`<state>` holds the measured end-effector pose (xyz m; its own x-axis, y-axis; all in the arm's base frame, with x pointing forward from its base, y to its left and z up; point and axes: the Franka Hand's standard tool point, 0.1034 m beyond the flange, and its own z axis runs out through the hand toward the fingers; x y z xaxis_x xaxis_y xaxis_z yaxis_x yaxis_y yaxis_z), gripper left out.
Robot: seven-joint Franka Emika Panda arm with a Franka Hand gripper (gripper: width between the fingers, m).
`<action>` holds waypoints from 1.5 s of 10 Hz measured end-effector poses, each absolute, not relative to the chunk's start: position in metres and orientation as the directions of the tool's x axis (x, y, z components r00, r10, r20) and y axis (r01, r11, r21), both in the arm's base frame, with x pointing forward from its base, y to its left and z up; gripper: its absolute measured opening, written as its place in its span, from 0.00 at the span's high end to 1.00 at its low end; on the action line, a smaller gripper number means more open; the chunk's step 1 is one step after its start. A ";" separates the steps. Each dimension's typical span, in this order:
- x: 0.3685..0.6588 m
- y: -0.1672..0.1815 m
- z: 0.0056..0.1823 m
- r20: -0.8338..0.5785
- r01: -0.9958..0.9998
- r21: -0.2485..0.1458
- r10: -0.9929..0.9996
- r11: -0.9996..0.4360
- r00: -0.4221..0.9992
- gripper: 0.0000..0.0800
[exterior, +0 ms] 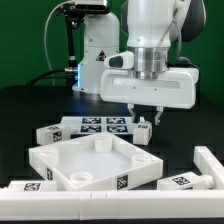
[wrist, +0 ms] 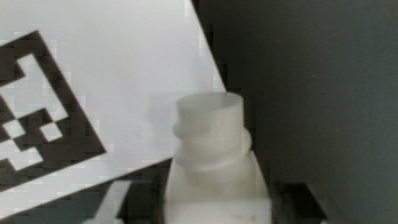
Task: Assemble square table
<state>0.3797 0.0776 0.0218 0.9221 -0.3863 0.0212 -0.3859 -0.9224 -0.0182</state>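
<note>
Item: table leg point(exterior: 143, 129), white, one end stepped into a peg point(wrist: 214, 140). It is pinched between the fingers point(exterior: 137, 116), which are closed on its body, and is held right of centre in the exterior view, just above the dark surface point(exterior: 30, 100) and beside the marker board point(exterior: 98, 125).

Item: tabletop point(exterior: 60, 160), lower centre, rim upward, with no leg yet fitted.

Step judged in hand: the leg is being set down beside the marker board.

Next move: the fingers must open and release the leg.
</note>
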 end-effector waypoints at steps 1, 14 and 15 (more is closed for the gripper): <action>0.378 0.079 0.024 0.000 -0.386 -0.017 -0.386 -0.922 0.922 0.55; 0.495 0.110 0.103 -0.161 -0.505 -0.066 -0.490 -0.861 0.857 0.19; 0.513 0.108 0.095 -0.169 -0.537 -0.074 -0.521 -0.840 0.837 0.19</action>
<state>0.5130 0.1077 0.0954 0.8369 -0.5207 -0.1688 -0.5375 -0.8400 -0.0738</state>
